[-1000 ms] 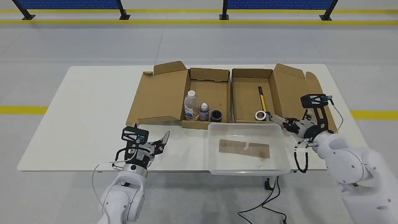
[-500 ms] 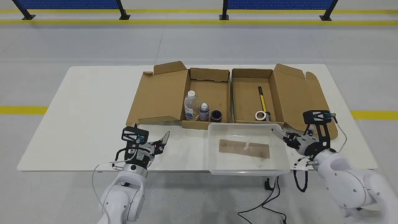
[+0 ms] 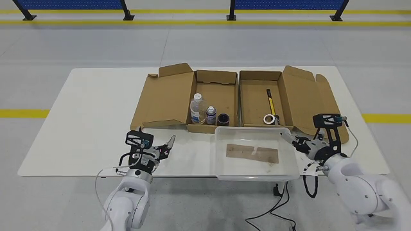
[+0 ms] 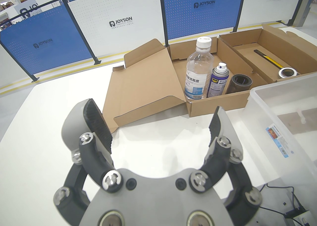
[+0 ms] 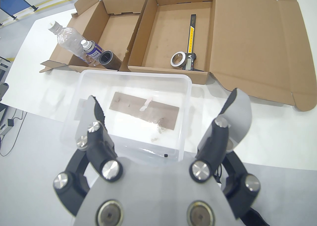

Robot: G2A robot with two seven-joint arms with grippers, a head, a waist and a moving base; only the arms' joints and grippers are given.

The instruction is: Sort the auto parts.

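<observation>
Two open cardboard boxes sit side by side at the table's middle. The left box (image 3: 221, 95) holds a clear bottle (image 3: 196, 108), a spray can (image 3: 210, 115) and a black cylinder (image 3: 223, 119) along its near wall. The right box (image 3: 253, 99) holds a yellow-and-black caliper (image 3: 270, 102) and a metal ring (image 3: 269, 119). My left gripper (image 3: 160, 150) stands open over the bare table, in front of the left box's flap. My right gripper (image 3: 300, 146) is open with nothing between its fingers, by the right rim of the clear plastic bin (image 3: 221, 167).
The bin (image 5: 136, 74) holds a flat brown card strip (image 5: 145, 110) with a small pale scrap on it. The boxes' wide flaps (image 3: 164, 99) lie flat on the table to either side. White table (image 3: 83, 122) spreads to the left. Cables hang below the table's front edge.
My right gripper has drawn back from the right box's near corner toward the table's front right edge, then stopped. The left arm has stayed put.
</observation>
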